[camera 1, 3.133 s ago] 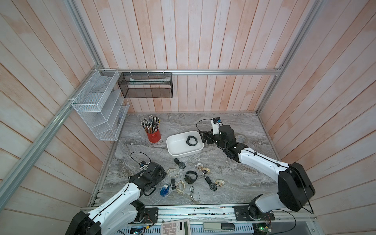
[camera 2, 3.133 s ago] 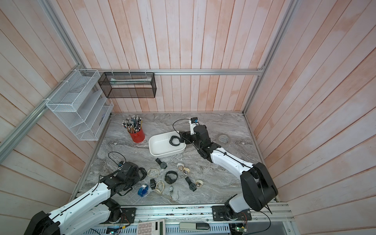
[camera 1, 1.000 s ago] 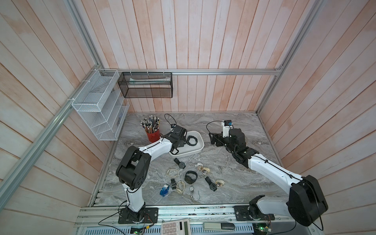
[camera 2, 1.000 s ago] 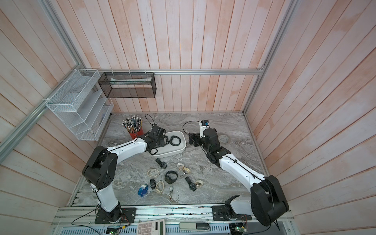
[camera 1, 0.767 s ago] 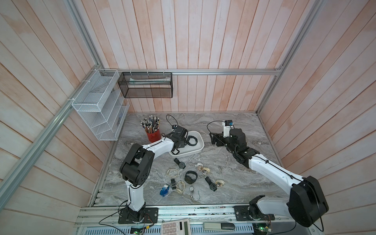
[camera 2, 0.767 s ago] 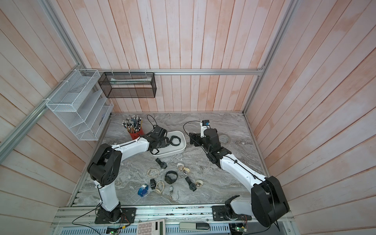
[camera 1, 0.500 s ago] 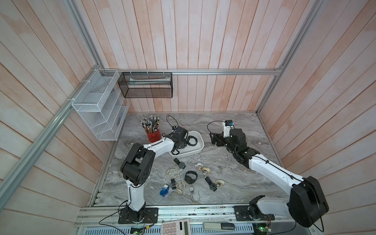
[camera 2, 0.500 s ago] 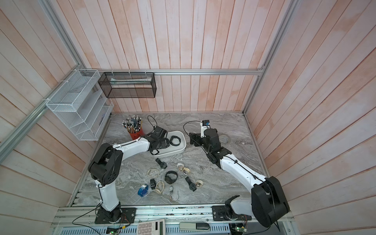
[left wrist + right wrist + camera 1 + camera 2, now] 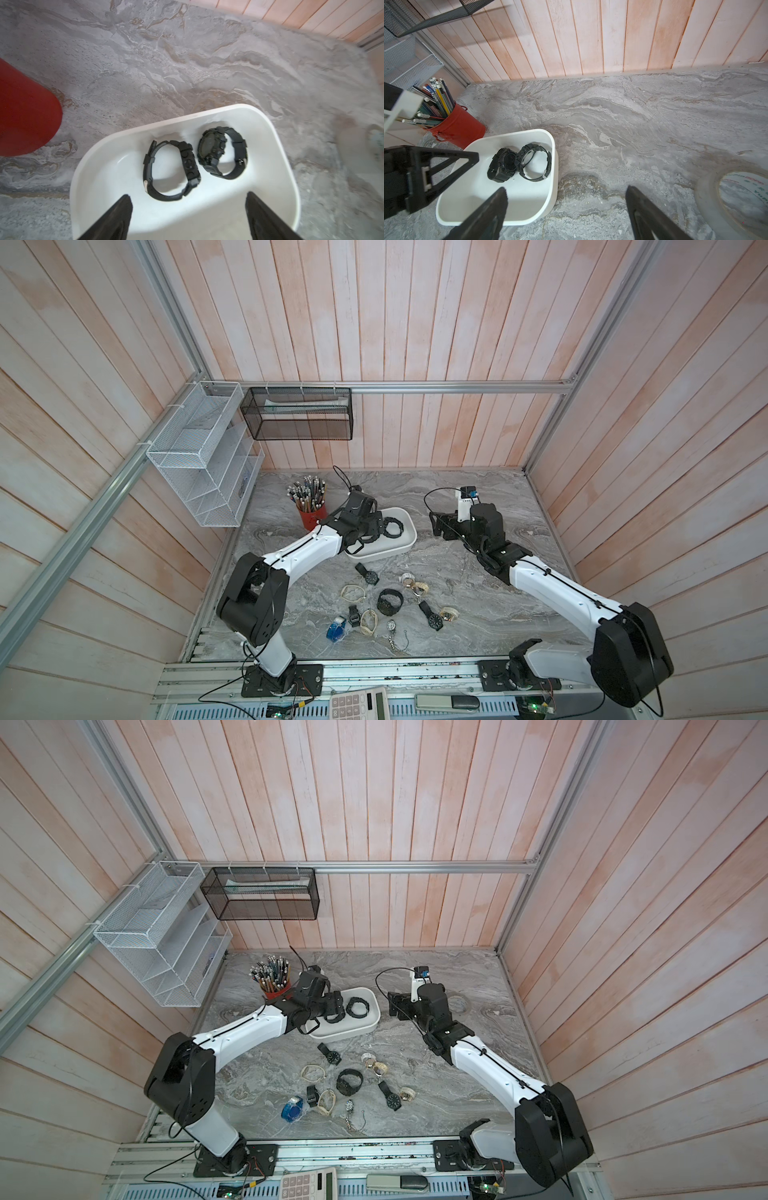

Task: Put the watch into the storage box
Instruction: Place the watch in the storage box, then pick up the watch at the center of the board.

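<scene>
One white storage box [image 9: 410,531] sits on the marble counter [image 9: 478,614]. Inside it lie two black watches, side by side and seemingly touching, both toward one end wall. The nearer watch [image 9: 190,166] rests on its side straight ahead of the left pincer [image 9: 188,197]; the farther watch [image 9: 209,149] sits just beside it, with its face partly showing.

The left pincer hangs over the box's interior with its two fingers spread wide; nothing is between them, and neither finger touches a watch. The right pincer [image 9: 566,190] hovers near the box's right end, apart from it, likewise spread wide and empty.

One red pencil cup [image 9: 309,519] stands just beside the box's left end; one roll of clear tape [image 9: 708,187] lies on the far side of the right pincer from the box.

On the box's near side, toward the arm bases, loose watches [image 9: 390,601] are scattered on the counter. There are about eleven, though the small ones are hard to separate in both top views; one loose black watch [image 9: 368,573] lies just beside the box's wall.

Two wire baskets hang on the walls beyond the box: one white basket [image 9: 195,464]; one black basket [image 9: 297,418].
</scene>
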